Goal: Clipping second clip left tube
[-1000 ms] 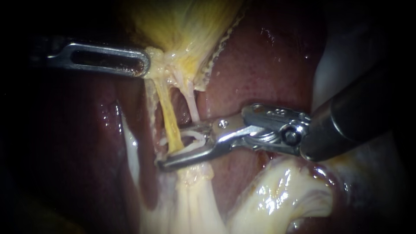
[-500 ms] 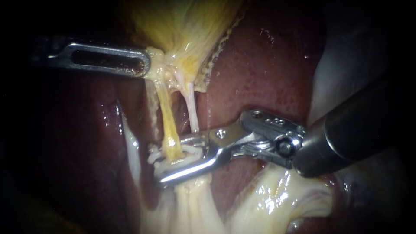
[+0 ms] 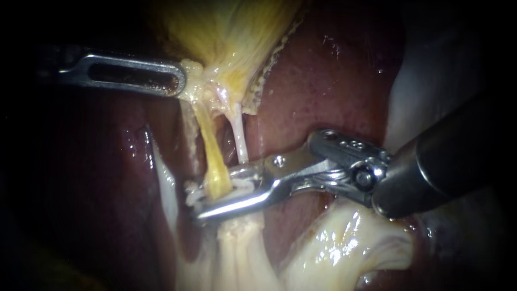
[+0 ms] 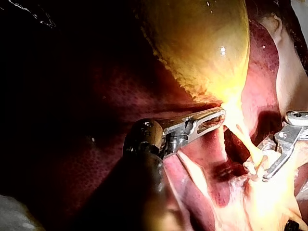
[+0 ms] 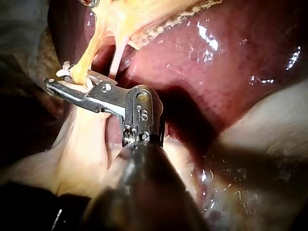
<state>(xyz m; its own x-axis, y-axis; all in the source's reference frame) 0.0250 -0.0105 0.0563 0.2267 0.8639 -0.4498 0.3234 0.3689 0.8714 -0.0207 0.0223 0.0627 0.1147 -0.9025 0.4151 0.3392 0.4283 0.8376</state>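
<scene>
My left instrument comes in from 10 o'clock. Its slotted jaws are clamped on the neck of the gallbladder, apparently pulling it toward 12 o'clock off the liver, so that the tubes stand taut and apart. The yellow left tube runs down toward 6 o'clock, with the thin pale right tube just beside it at 3 o'clock. My right instrument reaches in from 3 o'clock. Its jaws are narrowed on a white clip that straddles the left tube low down. The right tube appears to lie outside the bite, so the squeeze should catch one tube only.
</scene>
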